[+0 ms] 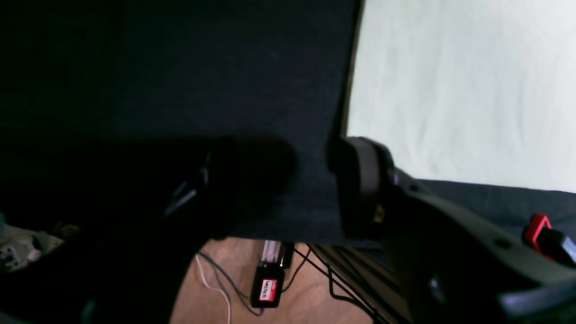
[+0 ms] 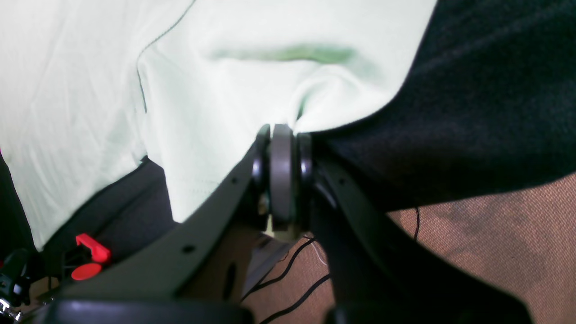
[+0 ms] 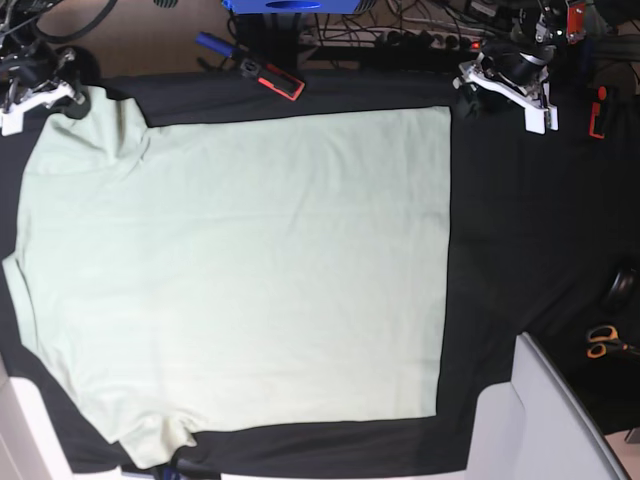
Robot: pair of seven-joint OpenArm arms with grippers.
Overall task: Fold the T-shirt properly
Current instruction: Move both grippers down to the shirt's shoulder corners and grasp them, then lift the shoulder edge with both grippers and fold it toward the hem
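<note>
Two grippers sit at the far corners of your T-shirt (image 3: 240,270), which lies spread flat on the black table cover (image 3: 520,230), sleeves to the left and hem to the right. Your right gripper (image 2: 282,135) is pinched tight on the edge of the far-left sleeve, bunching the fabric. Your left gripper (image 1: 315,180) stands parted and empty just beside the far-right hem corner, over bare cover. Orange-handled scissors (image 3: 603,341) lie at the right.

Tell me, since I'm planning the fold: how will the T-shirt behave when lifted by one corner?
Likely floppy: the T-shirt puckers where the right gripper pinches it. Probably light, as it lies thin and flat on the black table cover.
</note>
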